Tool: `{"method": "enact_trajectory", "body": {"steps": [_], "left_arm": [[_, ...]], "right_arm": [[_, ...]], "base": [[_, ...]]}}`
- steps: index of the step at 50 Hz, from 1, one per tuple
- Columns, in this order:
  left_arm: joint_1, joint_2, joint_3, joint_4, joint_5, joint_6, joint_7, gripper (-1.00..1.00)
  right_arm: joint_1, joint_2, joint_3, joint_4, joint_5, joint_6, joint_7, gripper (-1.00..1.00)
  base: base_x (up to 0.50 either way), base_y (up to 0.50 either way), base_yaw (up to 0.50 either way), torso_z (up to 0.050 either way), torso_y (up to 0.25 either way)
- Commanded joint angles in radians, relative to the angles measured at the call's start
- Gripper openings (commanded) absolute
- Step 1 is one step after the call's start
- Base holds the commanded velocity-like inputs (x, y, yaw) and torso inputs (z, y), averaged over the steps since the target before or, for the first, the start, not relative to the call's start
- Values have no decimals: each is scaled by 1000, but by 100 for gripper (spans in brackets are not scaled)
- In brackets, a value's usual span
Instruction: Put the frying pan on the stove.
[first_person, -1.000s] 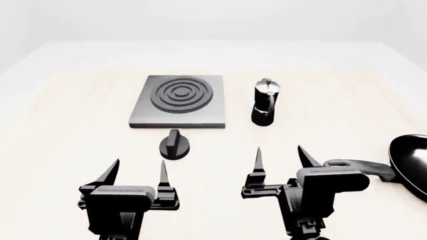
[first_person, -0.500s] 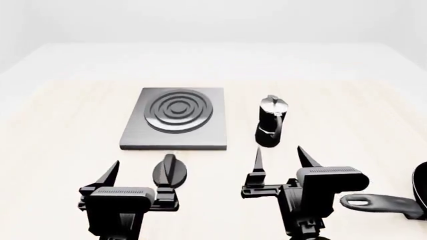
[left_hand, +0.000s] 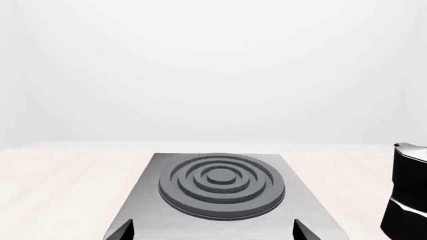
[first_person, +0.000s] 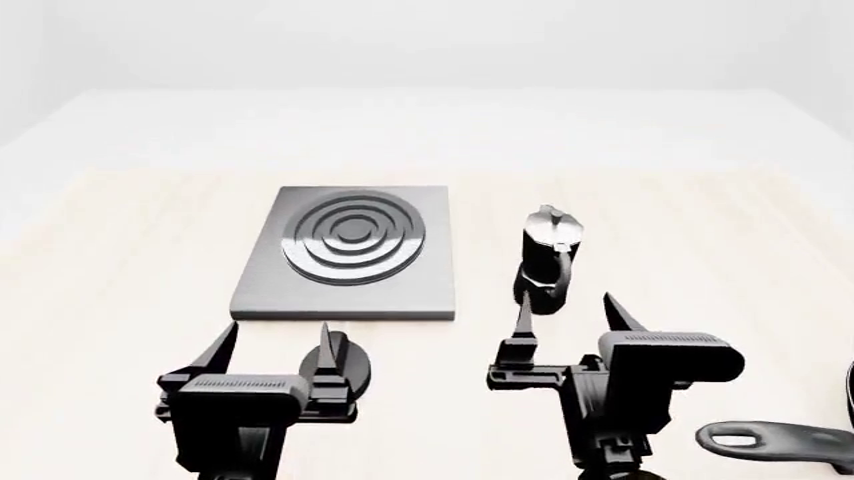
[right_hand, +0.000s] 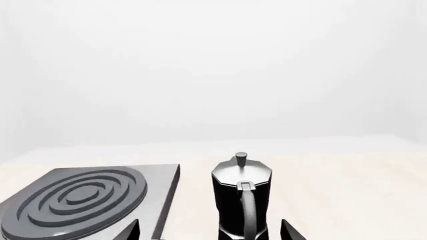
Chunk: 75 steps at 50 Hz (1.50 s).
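At bottom right, frying pan (first_person: 781, 441) handle only — both claws, left claw (first_person: 271, 350) and right claw (first_person: 571, 318), agape, empty.

The stove (first_person: 350, 255) is a flat plate of brushed grey metal with faint streaks along its face; its burner is a darker charcoal grey, patterned in raised concentric rings around a central disc. The moka pot (first_person: 547, 262) is glossy black on its body and handle, with a silvery lid that catches pale highlights. The knob (first_person: 331, 362) is plain black. Only the handle of the frying pan (first_person: 774, 440) shows, at the near right edge of the surface (first_person: 120, 260): black, with a soft grey sheen. The surface is pale cream with a faint wood-like grain. Both tools, left (first_person: 275, 342) and right (first_person: 571, 313), are matt black.
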Motion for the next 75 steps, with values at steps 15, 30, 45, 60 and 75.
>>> {"method": "enact_trajectory", "body": {"steps": [15,30,45,60,75], "left_arm": [[11,-14,-5,-20,-37,31,-11,100],[13,-16,6,-41,-37,56,-19,100],[10,-23,14,-43,-39,56,-31,100],[-3,-29,28,-53,-41,54,-38,100],[-7,-45,42,-46,-54,53,-54,100]], "right_arm": [[-9,-118,219,-93,217,97,287,100],[-54,-92,306,-162,429,49,332,100],[-97,-34,319,-222,398,44,411,100],[-133,-7,319,-273,325,27,490,100],[-166,-8,252,-315,177,40,620,100]], "base": [[0,0,0,0,0],[0,0,0,0,0],[0,0,0,0,0],[0,0,0,0,0],[0,0,0,0,0]]}}
